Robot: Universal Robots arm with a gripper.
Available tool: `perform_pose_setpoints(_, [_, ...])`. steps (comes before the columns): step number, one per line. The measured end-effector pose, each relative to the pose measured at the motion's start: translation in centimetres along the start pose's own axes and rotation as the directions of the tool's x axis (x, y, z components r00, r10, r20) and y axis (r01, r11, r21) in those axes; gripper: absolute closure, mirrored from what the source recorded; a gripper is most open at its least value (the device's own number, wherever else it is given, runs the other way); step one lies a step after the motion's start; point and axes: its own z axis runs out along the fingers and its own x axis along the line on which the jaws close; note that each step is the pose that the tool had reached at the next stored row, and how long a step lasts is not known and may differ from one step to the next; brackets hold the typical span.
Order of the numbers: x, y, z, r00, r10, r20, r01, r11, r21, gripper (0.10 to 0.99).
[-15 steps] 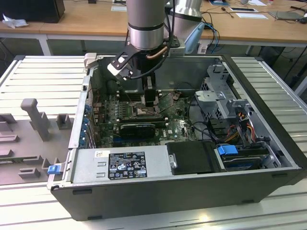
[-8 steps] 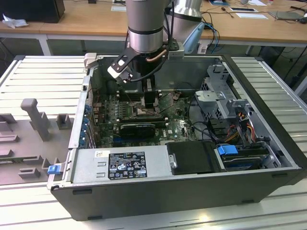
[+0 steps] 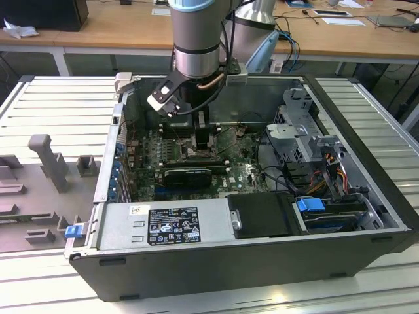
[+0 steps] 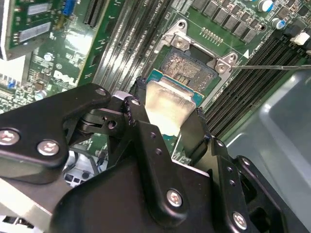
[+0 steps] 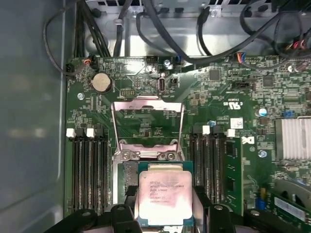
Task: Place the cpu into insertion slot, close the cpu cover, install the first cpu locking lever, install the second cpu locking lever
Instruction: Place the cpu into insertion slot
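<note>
My gripper [image 5: 165, 216] is shut on the cpu [image 5: 165, 194], a flat square chip with a pale silvery face, one black finger on each of two opposite edges. In both wrist views the cpu [image 4: 167, 104] hangs partly over the insertion slot [image 4: 188, 65], whose brownish-gold centre [image 5: 128, 177] shows beside the chip. Whether the chip touches the slot I cannot tell. The cpu cover [image 5: 146, 100], a thin grey metal frame, stands swung open beyond the slot. In the exterior view the gripper [image 3: 203, 144] reaches down into the open computer case.
Black memory slots [image 5: 90, 170] flank the socket on both sides [image 5: 209, 165]. A thin metal rod [image 4: 272, 67] juts out beside the socket. Black cables [image 5: 170, 24] hang along the board's far edge. A finned heatsink [image 5: 294, 138] and the case wall [image 5: 29, 121] stand close by.
</note>
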Motion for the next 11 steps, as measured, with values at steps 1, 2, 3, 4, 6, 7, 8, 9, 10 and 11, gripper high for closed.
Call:
perform_pose_setpoints(1, [0.05, -0.24, 0.13, 1.0000, 0.000, -0.0001, 0.000, 1.0000, 0.000, 0.557])
perform_pose_setpoints(2, [0.08, -0.39, 0.21, 1.0000, 0.000, -0.0001, 0.000, 1.0000, 0.000, 0.557])
perform_pose_setpoints(3, [0.21, -0.66, 0.49, 1.0000, 0.000, -0.0001, 0.000, 1.0000, 0.000, 0.557])
perform_pose_setpoints(4, [0.44, -0.78, 0.73, 1.0000, 0.000, -0.0002, 0.000, 1.0000, 0.000, 0.557])
perform_pose_setpoints(6, [0.66, -0.85, 0.90, 1.0000, 0.000, -0.0014, 0.000, 1.0000, 0.000, 0.557])
perform_pose_setpoints(7, [0.76, -0.87, 1.08, 1.0000, 0.000, -0.0023, 0.000, 1.0000, 0.000, 0.557])
perform_pose_setpoints(8, [0.81, -0.90, 1.33, 1.0000, 0.000, -0.0022, 0.000, 1.0000, 0.000, 0.557])
perform_pose_setpoints(9, [0.83, -0.91, 1.53, 1.0000, 0.000, -0.0021, 0.000, 1.0000, 0.000, 0.557])
perform_pose_setpoints(10, [0.86, -0.94, 1.79, 1.0000, 0.000, -0.0022, 0.000, 1.0000, 0.000, 0.557])
perform_pose_setpoints(11, [0.89, -0.96, 2.00, 1.0000, 0.000, -0.0022, 0.000, 1.0000, 0.000, 0.557])
